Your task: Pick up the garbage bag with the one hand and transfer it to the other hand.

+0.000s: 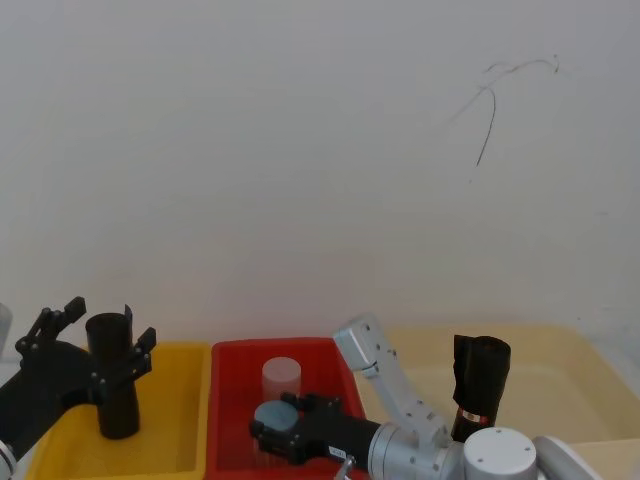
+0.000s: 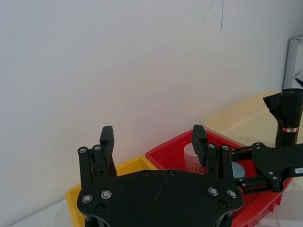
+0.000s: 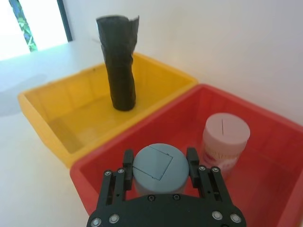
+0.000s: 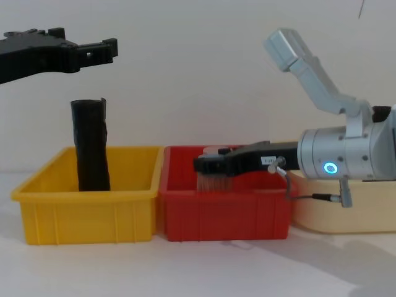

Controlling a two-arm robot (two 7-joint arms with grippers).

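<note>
Meanwhile right gripper [image 3: 158, 165] fingers clasp grey-lidded jar [image 3: 158, 168] beside pink jar [image 3: 225, 142]; left gripper [image 2: 154, 142] open.

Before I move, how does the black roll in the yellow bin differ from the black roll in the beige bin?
The plain roll stands in the yellow bin; the labelled roll stands in the beige bin. The plain roll is bare black; the labelled roll carries a red-and-white band low down. The open left pincer hangs above the plain roll; no pincer hangs above the labelled roll. Both are black and upright.
</note>
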